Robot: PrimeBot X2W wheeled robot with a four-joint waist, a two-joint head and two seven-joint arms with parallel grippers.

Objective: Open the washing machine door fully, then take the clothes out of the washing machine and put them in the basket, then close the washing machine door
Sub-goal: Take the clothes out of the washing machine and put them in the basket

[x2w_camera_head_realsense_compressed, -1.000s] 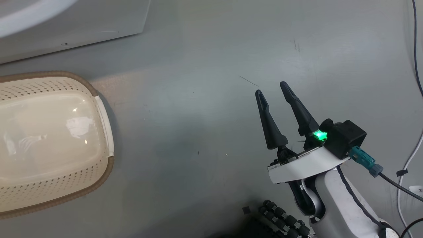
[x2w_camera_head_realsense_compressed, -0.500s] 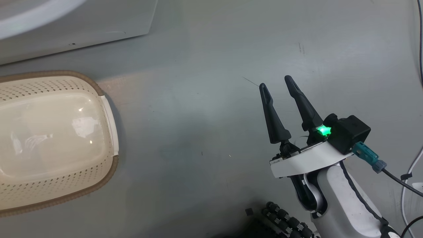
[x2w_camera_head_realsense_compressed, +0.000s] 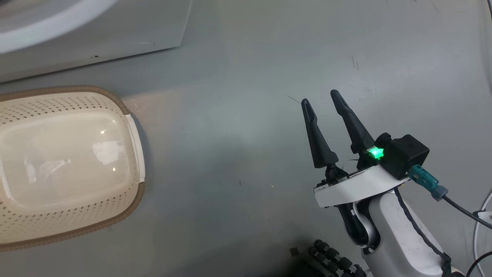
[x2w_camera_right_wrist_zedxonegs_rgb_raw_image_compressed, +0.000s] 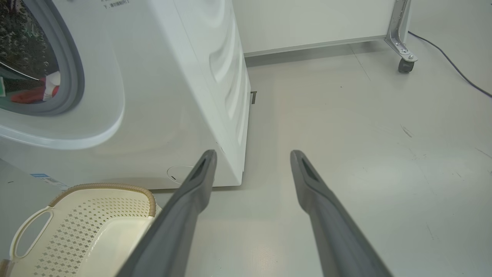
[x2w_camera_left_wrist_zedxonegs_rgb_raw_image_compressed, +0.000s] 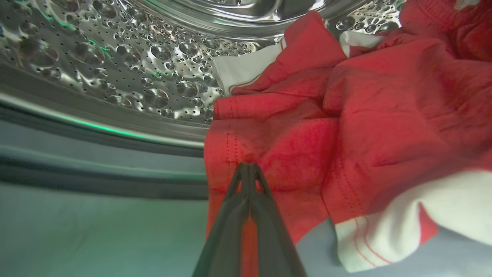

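Left pincer (x2w_camera_left_wrist_zedxonegs_rgb_raw_image_compressed: 249, 169) is clamped shut on a fold of the clothes (x2w_camera_left_wrist_zedxonegs_rgb_raw_image_compressed: 365, 115), right at the near edge of the pile. The rest of the red heap spreads off toward 2 o'clock, deeper into the drum (x2w_camera_left_wrist_zedxonegs_rgb_raw_image_compressed: 115, 57), so I'd guess the pull goes straight back toward 6. Right pincer (x2w_camera_head_realsense_compressed: 319, 96) hangs wide open over the floor (x2w_camera_head_realsense_compressed: 246, 115), with the basket (x2w_camera_head_realsense_compressed: 77, 213) well off at its 9 o'clock.

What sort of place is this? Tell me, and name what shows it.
Likely a test lab with a laundry setup, not a home: the washing machine holding the clothes, the basket on a bare grey floor, a castor-footed panel.
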